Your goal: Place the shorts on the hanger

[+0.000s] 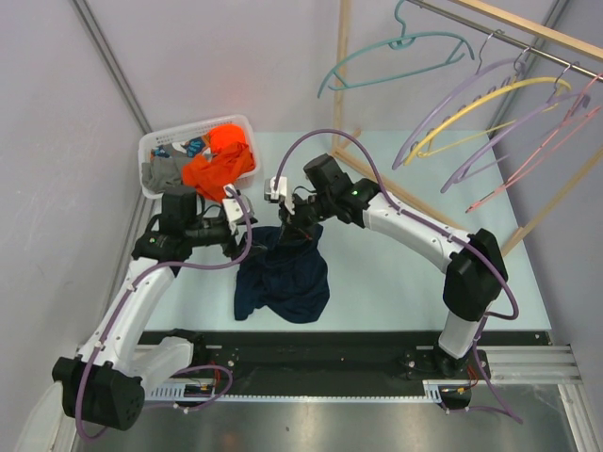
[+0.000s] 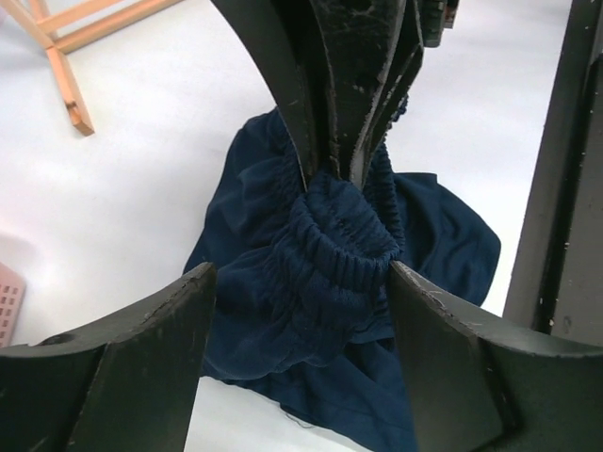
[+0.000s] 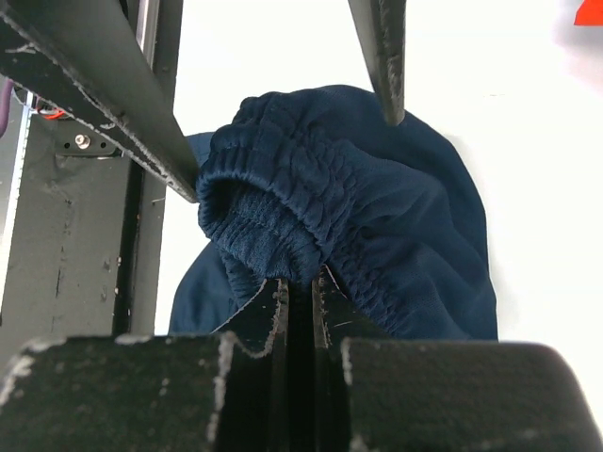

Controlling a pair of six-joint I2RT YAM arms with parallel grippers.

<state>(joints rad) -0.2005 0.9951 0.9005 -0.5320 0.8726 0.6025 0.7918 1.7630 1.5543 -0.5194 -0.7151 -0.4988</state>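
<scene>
The dark navy shorts [image 1: 283, 278] hang in a bunch from my right gripper [image 1: 294, 224], with their lower part resting on the table. That gripper [image 3: 300, 287] is shut on the elastic waistband [image 3: 273, 202]. My left gripper [image 1: 256, 229] faces it from the left and stands open [image 2: 300, 282]. Its fingers [image 2: 160, 339] straddle a fold of the waistband [image 2: 330, 254] just below the right gripper's closed fingers [image 2: 349, 104]. The teal hanger [image 1: 396, 52] hangs from the rail at the upper right, well away from both grippers.
A white basket [image 1: 155, 151] at the back left holds an orange garment [image 1: 221, 160] and a grey one [image 1: 165, 174]. A wooden rack frame [image 1: 377, 179] stands to the right. Purple [image 1: 471, 94], yellow [image 1: 490, 99] and pink [image 1: 546, 155] hangers hang from its rail.
</scene>
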